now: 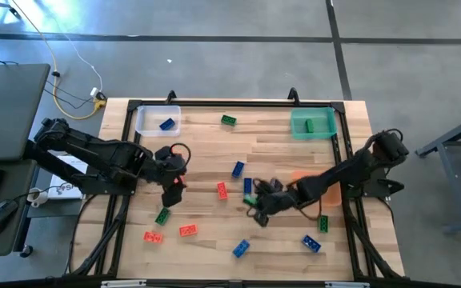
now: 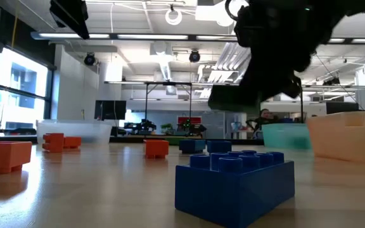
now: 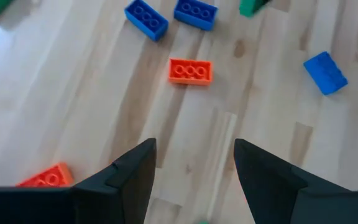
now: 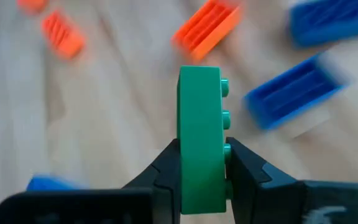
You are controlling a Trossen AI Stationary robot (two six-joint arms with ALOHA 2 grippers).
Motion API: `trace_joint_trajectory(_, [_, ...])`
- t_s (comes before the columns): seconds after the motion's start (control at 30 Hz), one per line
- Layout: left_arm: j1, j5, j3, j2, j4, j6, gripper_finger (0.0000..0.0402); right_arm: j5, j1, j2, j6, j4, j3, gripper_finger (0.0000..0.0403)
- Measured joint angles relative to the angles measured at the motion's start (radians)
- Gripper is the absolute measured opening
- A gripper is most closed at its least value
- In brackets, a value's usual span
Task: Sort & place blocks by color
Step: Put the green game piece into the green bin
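Pale wooden tabletop carries small studded plastic bricks in red-orange, blue and green, scattered across its middle and near edge; one green studded brick stands on edge, clamped between the right gripper fingers above the table's centre, beside a blue brick; the left gripper hangs with fingers spread over bare wood, near a red-orange brick; a clear square bin holds one blue brick; a green square bin sits at the far right; an orange bin lies under the right arm.
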Motion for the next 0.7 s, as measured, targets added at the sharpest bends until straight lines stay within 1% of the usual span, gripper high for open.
trace_joint_trajectory(0.13, [0.055, -0.011, 0.0, 0.0, 0.006, 0.071, 0.0204, 0.078, -0.07, -0.09, -0.002, -0.09, 0.0, 0.0065])
trace_joint_trajectory(0.23, [0.096, -0.042, 0.0, 0.0, 0.01, 0.119, 0.0204, 0.138, -0.129, -0.161, -0.008, -0.168, 0.0, 0.0065])
trace_joint_trajectory(0.3, [0.122, -0.058, 0.0, 0.0, 0.019, 0.122, 0.0204, 0.176, -0.174, -0.203, -0.009, -0.216, 0.0, 0.0065])
trace_joint_trajectory(0.47, [0.18, -0.058, 0.0, 0.0, 0.024, 0.122, 0.0204, 0.26, -0.291, -0.298, -0.009, -0.354, 0.0, 0.0065])
trace_joint_trajectory(0.7, [0.203, -0.055, 0.0, 0.0, 0.026, 0.14, 0.0204, 0.325, -0.457, -0.379, -0.01, -0.535, 0.0, 0.0065])
